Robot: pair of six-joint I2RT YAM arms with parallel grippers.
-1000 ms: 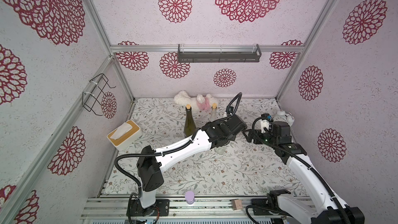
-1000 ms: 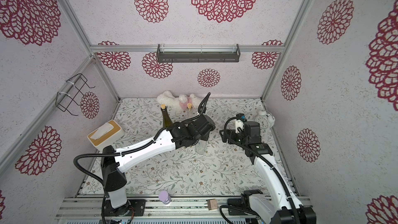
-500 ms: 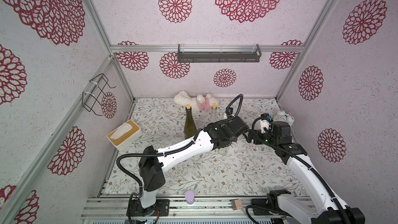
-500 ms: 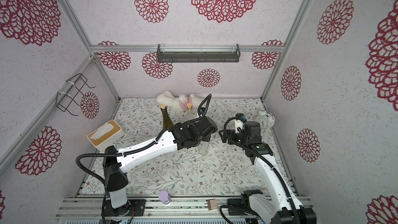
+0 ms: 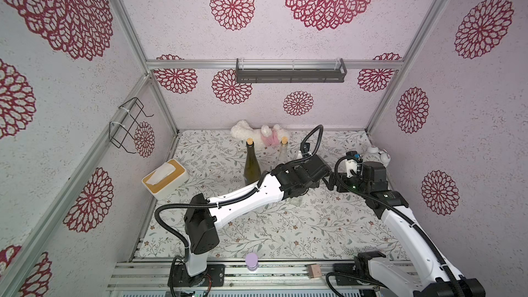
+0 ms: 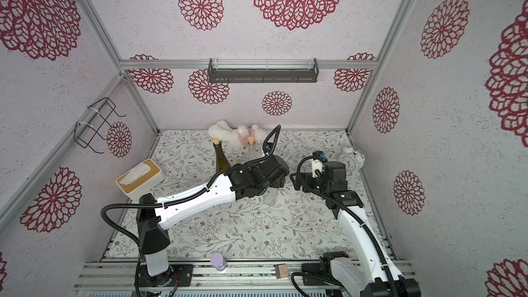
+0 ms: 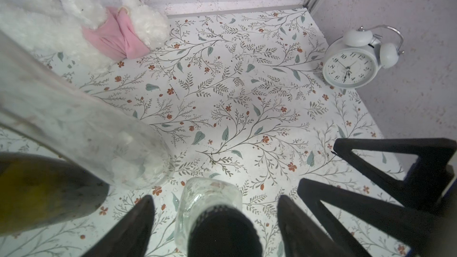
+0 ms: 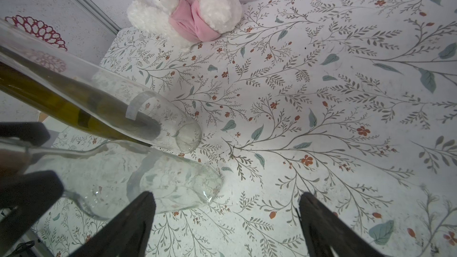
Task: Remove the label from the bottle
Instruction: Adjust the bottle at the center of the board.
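left claw spread, gaps flanking bottle

In a top view, a tissue box sits left of centre, 1 white plush toy at centre, a white alarm clock centre-right, a grey shelf above.

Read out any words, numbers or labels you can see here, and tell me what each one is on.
"12", "11", "10", "9" and the other hour numerals: on the clock face.
White strip on the tall clear bottle: blank, no print shows.
Pale mark on the right arm: too small to read.
Nothing else readable.
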